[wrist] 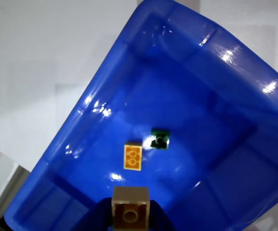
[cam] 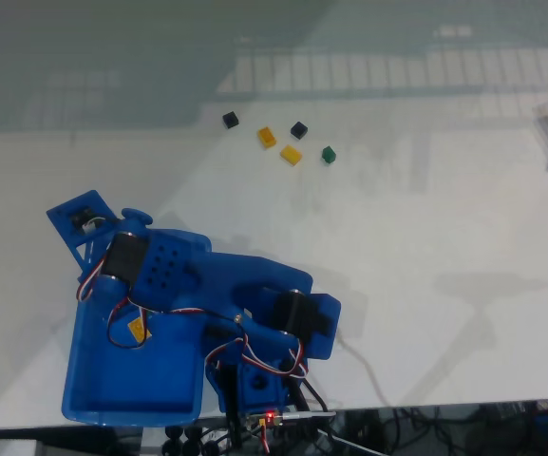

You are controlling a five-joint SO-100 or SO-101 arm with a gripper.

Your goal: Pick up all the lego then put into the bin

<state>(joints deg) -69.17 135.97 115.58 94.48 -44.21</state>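
Two lego bricks (wrist: 133, 157) lie inside the bin (wrist: 235, 57).

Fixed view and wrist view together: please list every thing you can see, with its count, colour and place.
Loose lego on the table: five; two black, two yellow-orange, one dark green; clustered at the far side of the table in the fixed view.
Lego in the bin: two; yellow-orange and dark green; lying on the bin floor, close together.
Tan lego: one; at the gripper, above the bin, bottom edge of the wrist view.
Bin: one, glossy blue; under the arm.
Table: one, white.
Cables: several, at the near table edge.
Arm: one, blue.
Gripper: one, blue; holding the tan lego.
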